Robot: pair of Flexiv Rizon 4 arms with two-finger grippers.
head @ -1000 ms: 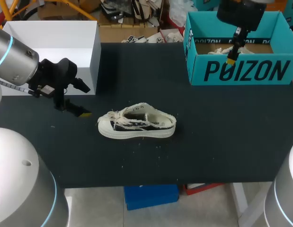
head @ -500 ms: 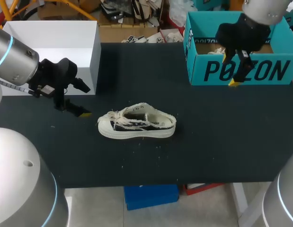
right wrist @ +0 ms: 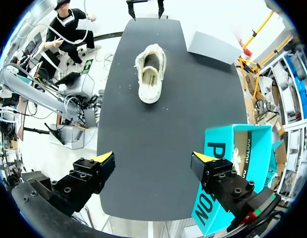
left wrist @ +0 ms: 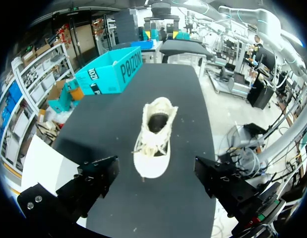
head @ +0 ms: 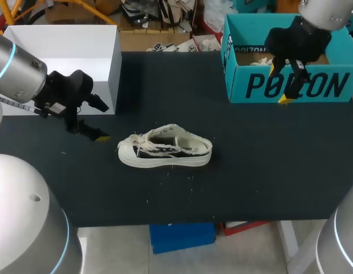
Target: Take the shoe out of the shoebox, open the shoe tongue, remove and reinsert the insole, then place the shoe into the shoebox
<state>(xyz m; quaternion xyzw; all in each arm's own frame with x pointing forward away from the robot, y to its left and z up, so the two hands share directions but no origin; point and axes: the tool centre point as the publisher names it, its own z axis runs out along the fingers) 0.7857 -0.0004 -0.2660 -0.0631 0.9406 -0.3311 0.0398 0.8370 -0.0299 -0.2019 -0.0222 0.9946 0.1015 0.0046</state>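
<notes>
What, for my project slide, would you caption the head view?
Shoe upright on the table; right gripper open beside the teal shoebox.

Bright, even overhead light; the shoe [head: 165,152] casts a faint shadow on the table [head: 250,171].

A robotics lab, laid out as a test bench. Grey industrial left arm [head: 16,74] and right arm [head: 321,11], blue-ringed at the joints, flanking a plain black table [head: 250,171]. Cameras carried on both wrists, looking out along the fingers. Staged on the table as trial props: a lone shoe [head: 165,151] in the middle, a teal shoebox [head: 236,80] at the far right, a white box [head: 62,40] at the far left.
</notes>
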